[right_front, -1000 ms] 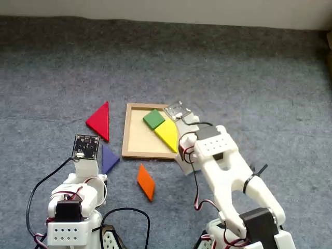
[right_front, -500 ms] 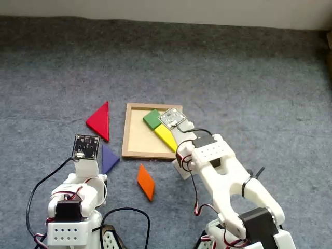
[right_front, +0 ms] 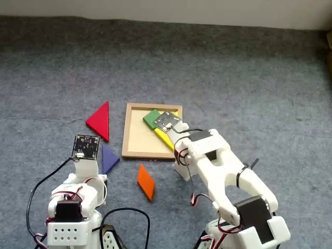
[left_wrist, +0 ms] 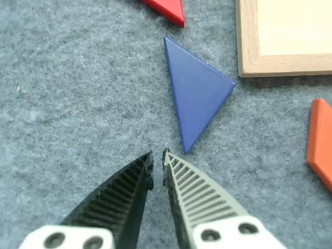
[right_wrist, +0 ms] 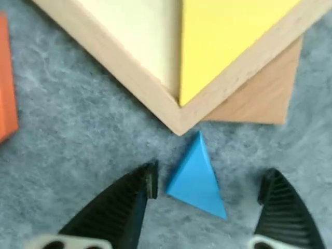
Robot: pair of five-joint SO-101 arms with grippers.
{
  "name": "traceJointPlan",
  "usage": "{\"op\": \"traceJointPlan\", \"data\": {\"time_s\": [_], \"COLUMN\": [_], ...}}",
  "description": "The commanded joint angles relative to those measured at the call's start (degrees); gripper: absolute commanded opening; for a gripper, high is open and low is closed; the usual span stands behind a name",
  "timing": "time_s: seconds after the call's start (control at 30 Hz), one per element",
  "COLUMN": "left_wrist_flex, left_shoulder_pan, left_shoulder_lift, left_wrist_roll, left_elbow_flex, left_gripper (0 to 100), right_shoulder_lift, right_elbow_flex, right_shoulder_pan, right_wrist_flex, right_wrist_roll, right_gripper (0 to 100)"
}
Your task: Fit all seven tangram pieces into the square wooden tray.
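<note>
Swung inward, leaving right end effector (right_wrist: pixel 207 181) spread wide around small light-blue triangular piece (right_wrist: pixel 196 179), square wooden tray (right_wrist: pixel 124 67) corner just ahead; probably ready to grasp.

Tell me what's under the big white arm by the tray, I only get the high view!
Observer: A small light blue triangle lies on the carpet, just off the tray corner.
Operator: Is the arm holding it?
Observer: No. The right gripper is open, with one finger on each side of it, neither touching.
Operator: What about my other arm?
Observer: The left gripper is shut, its tips just short of the point of the dark blue triangle.
</note>
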Motion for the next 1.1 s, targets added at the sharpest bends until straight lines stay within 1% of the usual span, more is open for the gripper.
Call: {"op": "traceJointPlan", "data": {"time_s": [0.0,0.2,0.27,0.37,0.5,0.67,0.83,1.07], "left_wrist_flex": [0.3,0.3,0.3,0.3,0.3,0.3,0.3,0.3], "left_shoulder_pan": [-0.3,-0.3,-0.3,-0.3,-0.3,-0.3,-0.3,-0.3], "left_shoulder_lift": [-2.1,-2.1,-2.1,-2.1,-2.1,-2.1,-2.1,-2.1], "left_wrist_roll": [-0.4,-0.4,-0.4,-0.4,-0.4,-0.4,-0.4,-0.4], "left_elbow_flex": [1.1,1.1,1.1,1.1,1.1,1.1,1.1,1.1], "left_gripper": [5,5,5,5,5,5,5,5], "right_shoulder_lift": [0.4,0.4,0.4,0.4,0.4,0.8,0.8,0.9], "right_elbow_flex": [-0.6,-0.6,-0.7,-1.1,-3.1,-3.1,-3.0,-3.0], "right_shoulder_pan": [1.1,1.3,2.3,4.2,4.4,4.3,4.3,4.2], "right_wrist_flex": [1.5,1.5,1.7,5.2,7.6,7.4,2.2,1.9], "right_wrist_roll": [3.4,4.0,4.0,4.5,6.5,6.8,6.4,6.4], "right_gripper": [23.8,22.7,22.6,22.6,22.6,22.6,22.6,22.4]}}
